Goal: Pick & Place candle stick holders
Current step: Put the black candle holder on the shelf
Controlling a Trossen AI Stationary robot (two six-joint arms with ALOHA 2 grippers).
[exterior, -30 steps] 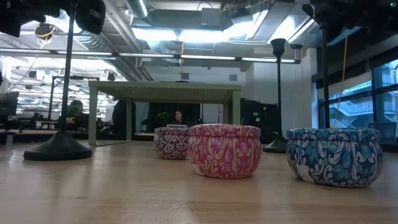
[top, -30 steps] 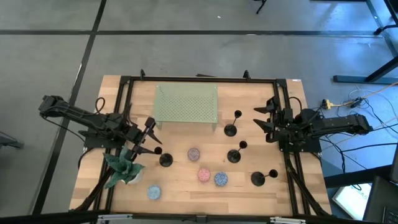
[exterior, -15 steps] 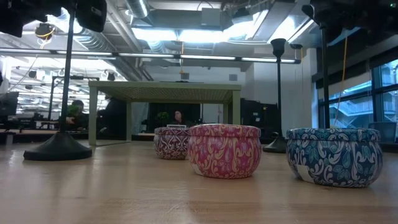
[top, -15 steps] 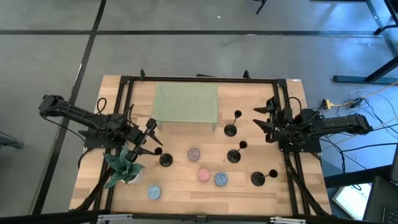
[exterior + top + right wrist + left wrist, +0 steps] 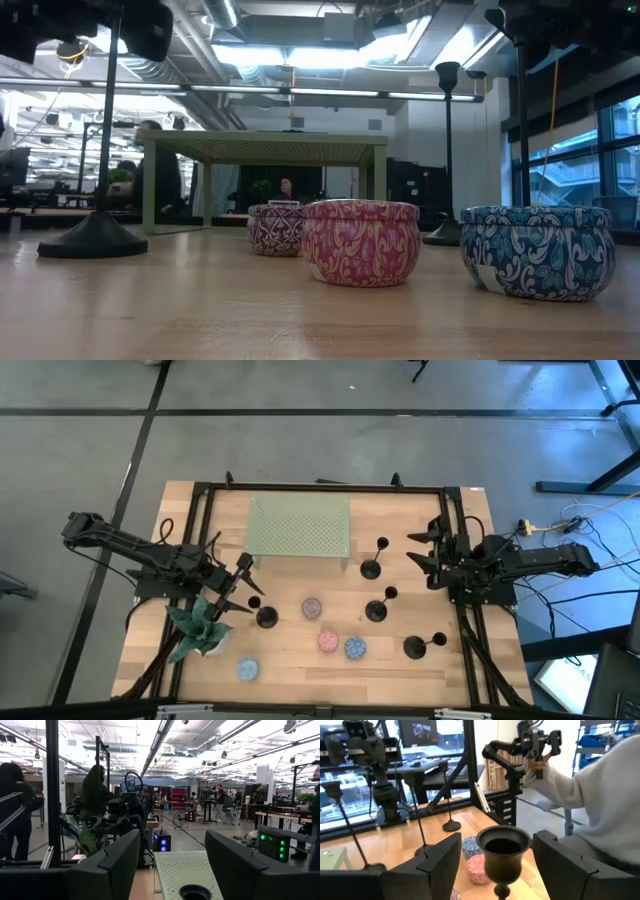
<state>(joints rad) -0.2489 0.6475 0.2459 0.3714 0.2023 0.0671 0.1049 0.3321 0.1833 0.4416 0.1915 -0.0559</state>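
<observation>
High view, table layout: wooden table (image 5: 300,670) carries a green perforated riser (image 5: 300,527), a potted plant (image 5: 200,628) and four black candle stick holders; one holder (image 5: 265,616) stands at the left gripper (image 5: 243,588), three more (image 5: 371,568) (image 5: 377,610) (image 5: 415,647) stand nearer the right gripper (image 5: 425,558); small speckled candle tins (image 5: 312,606) sit between them
Left wrist view, fingers: both dark fingers (image 5: 432,865) stand wide, apart from the holder; its cup top (image 5: 503,844) sits nearer the right-hand finger with a clear gap only on the left; nothing is gripped
Right wrist view, fingers: right fingers (image 5: 115,857) are spread with only a holder cup (image 5: 195,892) below and ahead of them; this arm waits at the table edge holding nothing
Risk, tipping: the holder is tall and thin on a small base; a finger closing off-centre, or one pad touching first, would likely push the cup sideways and topple it
Risk, neighbours: the plant lies just beside the left gripper; a wide swing could snag its leaves
Risk, tins: a falling holder could strike the nearest tin beyond the fingertips
Risk, slip: a pinch on the rounded cup, not the stem, may slide off on lifting
</observation>
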